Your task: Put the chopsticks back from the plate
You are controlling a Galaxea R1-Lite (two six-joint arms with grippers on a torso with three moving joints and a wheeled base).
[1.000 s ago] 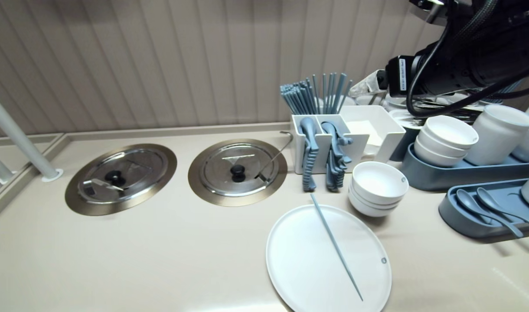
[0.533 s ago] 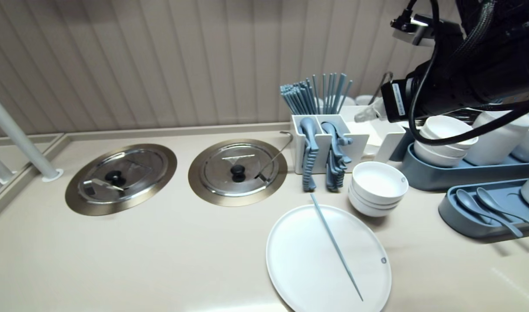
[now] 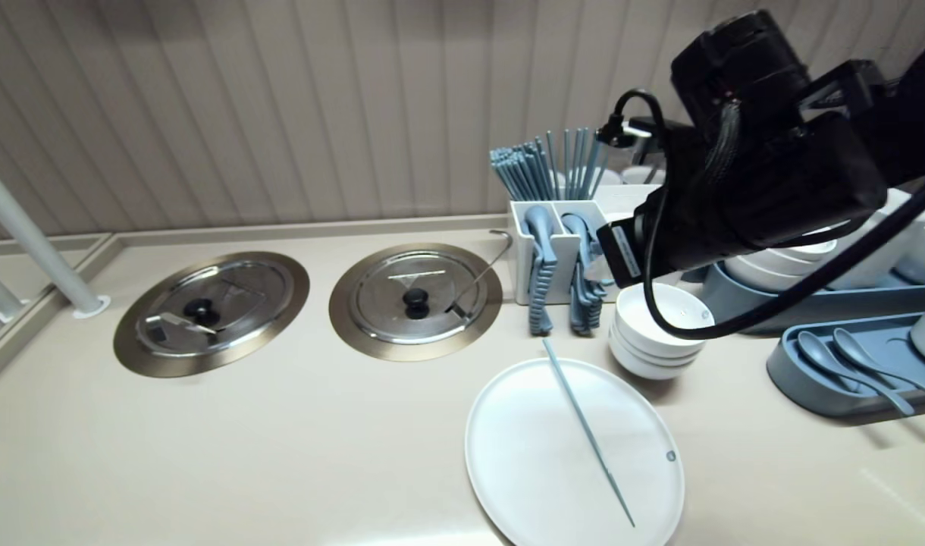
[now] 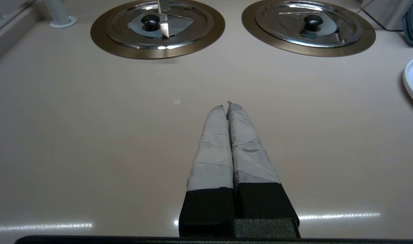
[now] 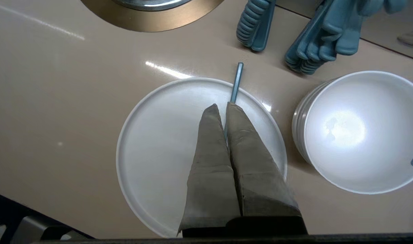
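Observation:
My right gripper [image 5: 221,106] is shut with nothing in it. It hangs above a white round plate [image 5: 152,152] on the beige counter. One blue-grey chopstick [image 5: 237,79] lies across that plate [image 3: 523,470], and its far end sticks out past the rim. In the head view the chopstick [image 3: 587,432] rests flat, well below the black right arm [image 3: 750,197]. A stack of white bowls [image 5: 359,132] stands beside the plate. My left gripper [image 4: 225,103] is shut and empty over bare counter.
A white cutlery holder [image 3: 565,246] at the back holds upright chopsticks [image 3: 553,163] and blue utensils [image 3: 540,273]. Two round steel lids [image 3: 415,299] [image 3: 211,311] are set into the counter. Blue trays [image 3: 834,387] with spoons, bowls and cups fill the right side. A white post [image 3: 30,243] stands at the far left.
The right arm has swung from the back right, over the tray of bowls, leftward and toward me, and now covers part of the bowl stack. Plate, chopstick and left gripper have not moved.

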